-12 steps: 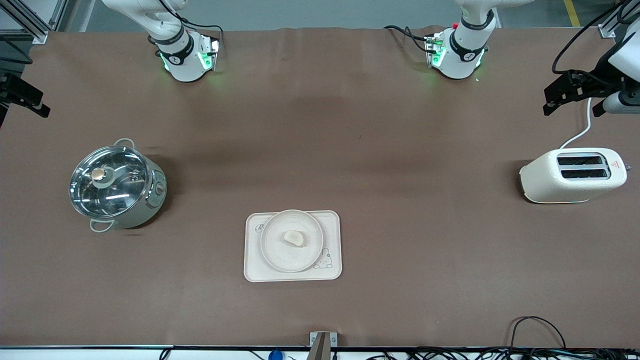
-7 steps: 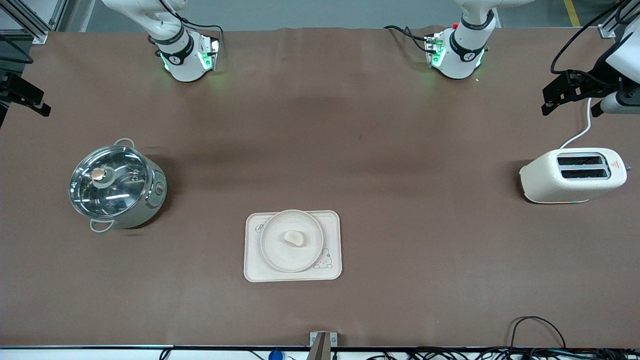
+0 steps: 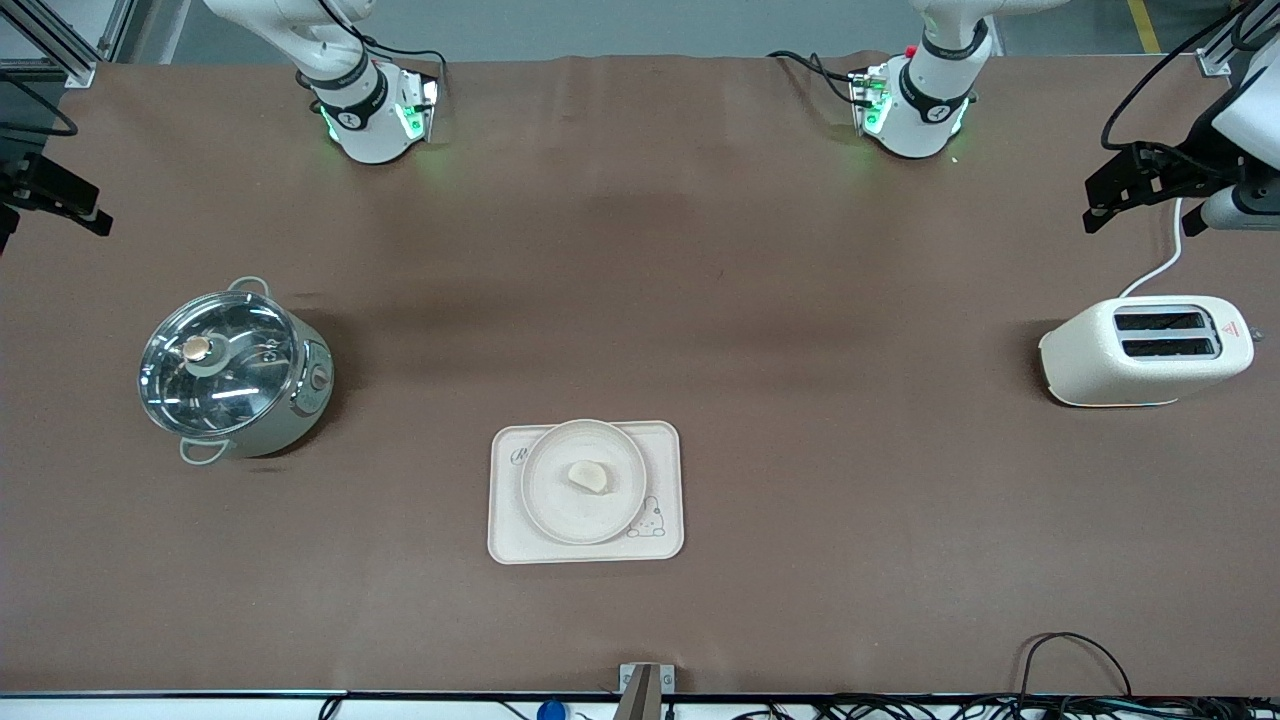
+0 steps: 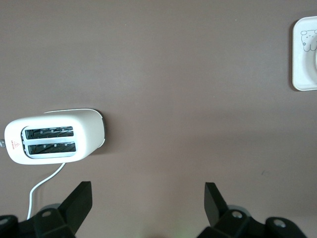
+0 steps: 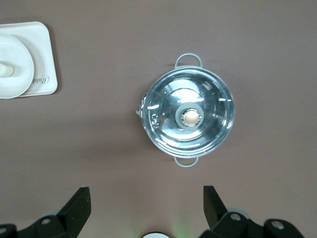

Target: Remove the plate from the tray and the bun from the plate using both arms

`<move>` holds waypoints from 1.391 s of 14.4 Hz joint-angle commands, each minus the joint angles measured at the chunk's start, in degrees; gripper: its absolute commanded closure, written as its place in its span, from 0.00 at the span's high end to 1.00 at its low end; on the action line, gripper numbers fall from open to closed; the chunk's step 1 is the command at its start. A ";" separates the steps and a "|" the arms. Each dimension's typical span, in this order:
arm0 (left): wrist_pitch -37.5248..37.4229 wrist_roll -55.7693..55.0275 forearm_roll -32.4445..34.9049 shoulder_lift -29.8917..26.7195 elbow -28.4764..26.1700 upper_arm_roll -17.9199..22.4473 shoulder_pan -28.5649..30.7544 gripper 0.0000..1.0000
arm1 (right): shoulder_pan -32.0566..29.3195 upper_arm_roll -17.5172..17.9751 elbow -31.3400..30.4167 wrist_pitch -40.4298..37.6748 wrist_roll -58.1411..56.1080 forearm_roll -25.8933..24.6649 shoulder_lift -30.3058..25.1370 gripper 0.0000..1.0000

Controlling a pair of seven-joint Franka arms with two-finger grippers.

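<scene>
The round cream plate [image 3: 545, 505] lies on the rectangular cream tray [image 3: 510, 540] near the front-camera edge of the table, mid-length. The small pale bun [image 3: 588, 475] sits on the plate, about at its middle. My left gripper [image 3: 1140, 205] is up in the air at the left arm's end, above the table beside the toaster. It is open and empty in its wrist view [image 4: 147, 193]. My right gripper [image 3: 45, 195] hangs at the right arm's end, open and empty [image 5: 146, 196]. The right wrist view shows part of the plate [image 5: 17, 84], the bun [image 5: 5, 70] and the tray [image 5: 44, 59].
A cream toaster [image 3: 1145, 350] with a white cord stands at the left arm's end and also shows in the left wrist view [image 4: 54, 136]. A lidded steel pot [image 3: 232, 370] stands at the right arm's end and also shows in the right wrist view [image 5: 187, 116]. A tray corner [image 4: 304, 49] shows in the left wrist view.
Both grippers have drifted only slightly at the table's ends. The plate, bun, tray, pot and toaster have not moved.
</scene>
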 commanded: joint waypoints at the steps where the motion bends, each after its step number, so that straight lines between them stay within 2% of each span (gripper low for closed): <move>1: -1.13 -0.69 0.21 0.95 1.83 -0.31 -0.19 1.00 | 0.13 0.55 -1.65 1.73 0.69 5.38 0.15 1.00; 4: -1.13 -0.78 0.21 0.95 1.83 -0.57 -0.19 1.00 | 3.99 0.64 -5.42 8.48 1.13 7.41 3.12 1.00; 6: -1.13 -0.86 0.21 0.95 1.83 -0.57 -0.10 1.00 | 5.66 0.64 -7.97 13.84 1.13 11.54 6.28 1.00; 11: -0.96 -0.78 0.30 1.30 1.91 -0.57 -0.10 1.00 | 12.77 0.64 -7.80 24.30 6.22 14.98 15.86 1.00; 16: -0.52 -0.78 0.30 1.48 2.00 -0.57 -0.02 1.00 | 17.70 0.64 -7.11 35.12 8.51 20.77 24.48 1.00; 18: -0.43 -0.78 0.30 1.48 2.00 -0.57 0.16 1.00 | 18.41 0.64 -6.05 38.20 8.60 24.90 28.34 1.00; 20: -0.17 -0.78 0.21 1.48 1.92 -0.57 0.42 1.00 | 19.72 0.64 -4.21 39.27 8.60 26.23 32.04 1.00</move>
